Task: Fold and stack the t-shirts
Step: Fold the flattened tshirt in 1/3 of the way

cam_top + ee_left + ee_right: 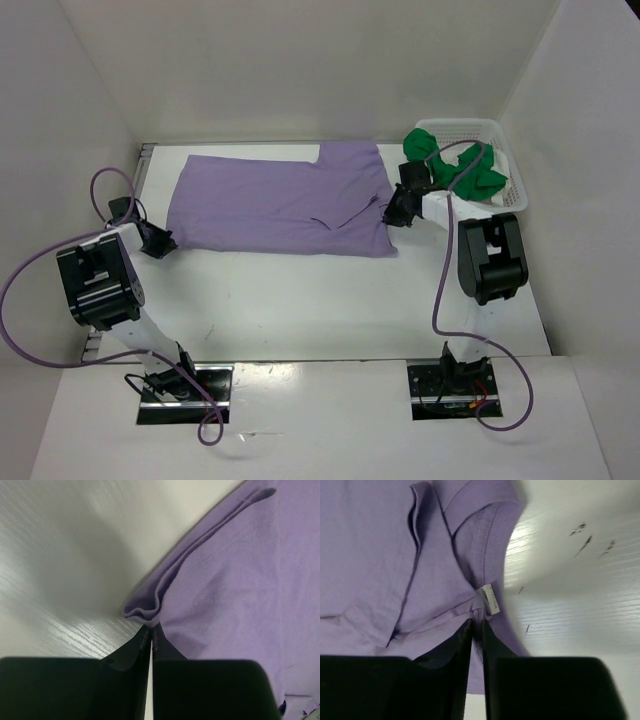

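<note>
**Operator:** Where does the lavender t-shirt (280, 200) lie?

**Spotter:** It is spread flat across the far half of your table (300, 300), reaching the far edge. Its near edge runs from your left gripper (160, 243) to just below your right gripper (395, 212)

**Operator:** And the hands?

**Spotter:** Your left one is clamped on the shirt's near left corner, with the hem bunched into a small fold at the fingertips. Your right one is pinched tight on the cloth at the collar (490, 535), right by the sewn label (490, 600), close to the shirt's right edge

**Operator:** Room to move?

**Spotter:** You have open tabletop all along the near side, between the shirt and the arm bases. The right is tighter: the white basket (455, 127) sits in the far right corner, just beside your right wrist, with the green t-shirt (465, 170) heaped in it
</note>
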You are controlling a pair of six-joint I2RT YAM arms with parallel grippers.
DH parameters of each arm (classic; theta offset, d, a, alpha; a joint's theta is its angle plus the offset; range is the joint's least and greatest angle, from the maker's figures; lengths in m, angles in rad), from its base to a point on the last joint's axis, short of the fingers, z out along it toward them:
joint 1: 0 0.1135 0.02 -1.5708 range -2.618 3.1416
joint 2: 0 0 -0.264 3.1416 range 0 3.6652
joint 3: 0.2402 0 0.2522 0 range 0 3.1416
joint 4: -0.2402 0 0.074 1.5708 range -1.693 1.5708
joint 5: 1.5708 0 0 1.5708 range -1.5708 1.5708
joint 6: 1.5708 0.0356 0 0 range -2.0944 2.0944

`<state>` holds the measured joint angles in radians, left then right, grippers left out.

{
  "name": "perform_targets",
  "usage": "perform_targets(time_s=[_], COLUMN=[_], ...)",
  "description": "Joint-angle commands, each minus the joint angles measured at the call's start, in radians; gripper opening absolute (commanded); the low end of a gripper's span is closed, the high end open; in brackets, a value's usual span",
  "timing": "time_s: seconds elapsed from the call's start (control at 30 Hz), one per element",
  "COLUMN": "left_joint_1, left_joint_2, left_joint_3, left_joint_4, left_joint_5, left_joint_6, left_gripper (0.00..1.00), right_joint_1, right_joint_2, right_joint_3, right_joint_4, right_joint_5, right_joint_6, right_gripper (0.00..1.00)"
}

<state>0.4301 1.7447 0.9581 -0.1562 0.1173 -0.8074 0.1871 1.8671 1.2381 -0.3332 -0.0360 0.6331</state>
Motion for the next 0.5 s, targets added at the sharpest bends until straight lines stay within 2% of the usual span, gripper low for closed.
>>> perform_targets(time_s=[0.0, 0.03, 0.07, 0.1, 0.23, 0.3, 0.33, 0.37, 0.4, 0.47], left_joint_1=[-0.004, -0.004, -0.004, -0.004, -0.039, -0.085, -0.150, -0.189, -0.227, -0.374], left_joint_2=[-0.050, -0.062, -0.083, -0.097, -0.174, -0.209, -0.233, -0.246, -0.257, -0.266], left_joint_3=[-0.012, -0.012, -0.012, -0.012, 0.020, 0.050, 0.074, 0.074, 0.074, 0.085], left_joint_4=[-0.013, -0.023, -0.023, -0.023, -0.055, -0.078, -0.078, -0.078, -0.078, -0.068], left_joint_5=[-0.011, -0.021, -0.021, -0.012, -0.014, -0.059, -0.080, -0.097, -0.108, -0.126], left_joint_6=[0.020, 0.010, 0.010, 0.010, -0.001, 0.011, 0.025, 0.025, 0.034, 0.034], left_gripper=[0.06, 0.09, 0.12, 0.20, 0.38, 0.45, 0.46, 0.44, 0.41, 0.32], right_joint_1=[-0.002, -0.002, -0.002, -0.002, -0.002, 0.011, 0.020, 0.044, 0.058, 0.080], right_joint_2=[-0.048, -0.068, -0.089, -0.139, -0.270, -0.307, -0.318, -0.318, -0.318, -0.273], right_joint_3=[0.015, 0.015, 0.005, 0.004, -0.078, -0.112, -0.139, -0.150, -0.160, -0.178], right_joint_4=[-0.026, -0.049, -0.061, -0.070, -0.102, -0.115, -0.115, -0.115, -0.104, -0.086], right_joint_5=[0.083, 0.084, 0.084, 0.084, 0.084, 0.050, 0.039, 0.030, 0.018, -0.001], right_joint_6=[-0.021, -0.021, -0.021, -0.021, -0.021, -0.010, -0.001, 0.008, 0.029, 0.048], right_gripper=[0.19, 0.34, 0.40, 0.44, 0.50, 0.33, 0.27, 0.15, 0.11, 0.06])
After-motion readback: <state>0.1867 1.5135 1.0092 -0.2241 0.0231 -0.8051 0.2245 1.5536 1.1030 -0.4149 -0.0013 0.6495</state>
